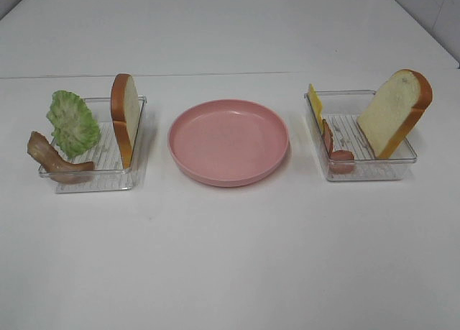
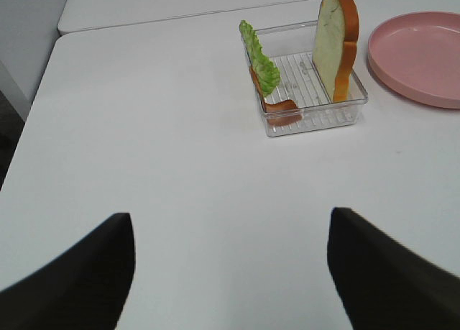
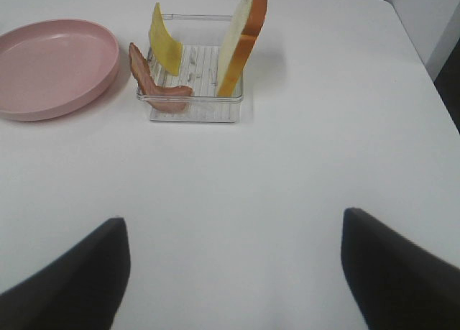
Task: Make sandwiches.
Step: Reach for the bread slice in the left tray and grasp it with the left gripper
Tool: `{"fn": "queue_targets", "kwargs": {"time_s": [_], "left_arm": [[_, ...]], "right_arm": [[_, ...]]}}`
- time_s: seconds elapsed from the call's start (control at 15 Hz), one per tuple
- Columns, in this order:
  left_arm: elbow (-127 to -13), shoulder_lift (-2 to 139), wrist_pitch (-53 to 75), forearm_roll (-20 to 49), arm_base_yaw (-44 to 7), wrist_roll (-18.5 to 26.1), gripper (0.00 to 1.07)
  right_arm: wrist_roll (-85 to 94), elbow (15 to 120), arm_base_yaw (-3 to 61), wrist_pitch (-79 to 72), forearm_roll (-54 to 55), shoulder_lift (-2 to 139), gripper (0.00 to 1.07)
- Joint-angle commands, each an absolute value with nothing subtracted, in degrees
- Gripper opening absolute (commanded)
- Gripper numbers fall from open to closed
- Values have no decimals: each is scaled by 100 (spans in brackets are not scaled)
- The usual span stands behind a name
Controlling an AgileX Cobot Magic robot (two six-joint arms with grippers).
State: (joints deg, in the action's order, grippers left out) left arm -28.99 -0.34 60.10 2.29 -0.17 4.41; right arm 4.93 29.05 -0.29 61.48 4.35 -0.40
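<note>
Nothing stacked yet: one bread slice [image 1: 125, 118] stands on edge in the left tray [image 1: 97, 180], lettuce [image 1: 72, 121] and bacon [image 1: 54, 157] at its outer side. 2nd bread slice [image 1: 395, 113] leans in the right tray [image 1: 370, 174] w/ cheese [image 1: 315, 103] and another bacon strip [image 1: 335, 150]. Pink plate [image 1: 228, 139] sits btwn the trays. Left gripper [image 2: 230, 272] and right gripper [image 3: 233, 272] both gape wide, holding nothing, well short of the trays. Likely 1st step: bread to plate. Pinch a slice across its flat faces near the top crust, lift straight up clear of the tray wall, lay flat mid-plate
</note>
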Motion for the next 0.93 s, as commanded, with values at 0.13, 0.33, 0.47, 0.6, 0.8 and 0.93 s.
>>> {"fn": "queue_targets", "kwargs": {"time_s": [0.13,0.33,0.47,0.6,0.8,0.93], "left_arm": [[-2865,-149,5953,258,-17,447,72],[-2865,-149,5953,258,-17,447,72],[-2865,-149,5953,258,-17,447,72],[-2865,-149,5953,258,-17,447,72],[-2865,-149,5953,258,-17,447,72],[-2865,-149,5953,258,-17,447,72]], "right_arm": [[533,2899,-63,6085,447,-115,76],[533,2899,-63,6085,447,-115,76],[533,2899,-63,6085,447,-115,76],[533,2899,-63,6085,447,-115,76],[533,2899,-63,6085,447,-115,76],[533,2899,-63,6085,447,-115,76]]}}
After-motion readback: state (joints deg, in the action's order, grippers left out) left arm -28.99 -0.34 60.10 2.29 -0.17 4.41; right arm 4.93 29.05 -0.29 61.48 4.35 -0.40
